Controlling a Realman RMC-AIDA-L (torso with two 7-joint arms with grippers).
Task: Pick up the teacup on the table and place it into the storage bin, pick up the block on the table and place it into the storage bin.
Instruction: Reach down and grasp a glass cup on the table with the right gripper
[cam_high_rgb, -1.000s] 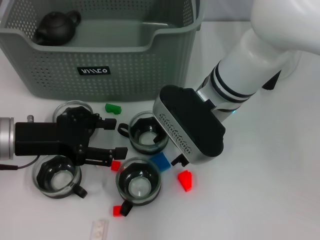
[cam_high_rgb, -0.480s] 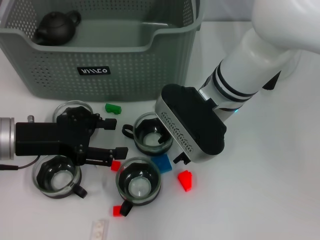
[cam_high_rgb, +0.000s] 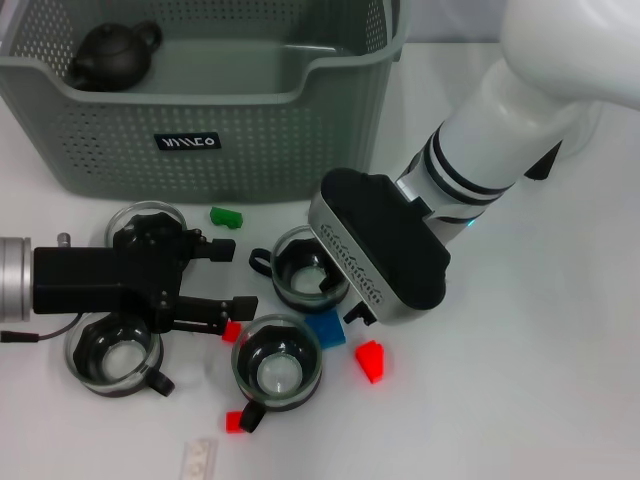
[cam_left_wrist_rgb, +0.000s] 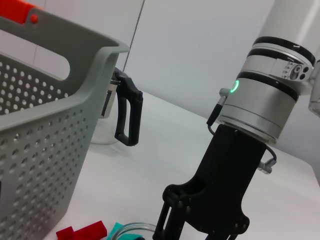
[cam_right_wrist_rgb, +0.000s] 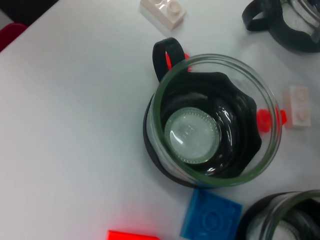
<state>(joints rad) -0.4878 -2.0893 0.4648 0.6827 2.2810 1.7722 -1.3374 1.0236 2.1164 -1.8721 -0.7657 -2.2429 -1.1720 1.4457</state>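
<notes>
Storage bin (cam_high_rgb: 215, 120): grey-green perforated basket at the far side of the table (cam_high_rgb: 540, 380), black label on its dipped front wall; a dark teapot (cam_high_rgb: 112, 55) sits inside at the far left corner.
Right gripper (cam_high_rgb: 325, 285): lowered at a glass teacup (cam_high_rgb: 305, 268) just in front of the bin's right half; 1 finger shows inside the cup's rim, the other shows outside the cup at the wrist housing's lower edge, and I cannot tell whether it has closed on the cup.
Left gripper (cam_high_rgb: 238, 278): low over the table on the left, fingers spread apart and holding nothing.
Other teacups: 3 more glass cups on the table, 1 near the front (cam_high_rgb: 277, 364), 1 at front left (cam_high_rgb: 113, 352), 1 behind the left gripper (cam_high_rgb: 135, 218).
Blocks: blue block (cam_high_rgb: 324, 327) between the 2 middle cups; red block (cam_high_rgb: 369, 360) just right of it; green block (cam_high_rgb: 226, 215) near the bin's front wall; small red block (cam_high_rgb: 234, 421) by the front cup's handle.
</notes>
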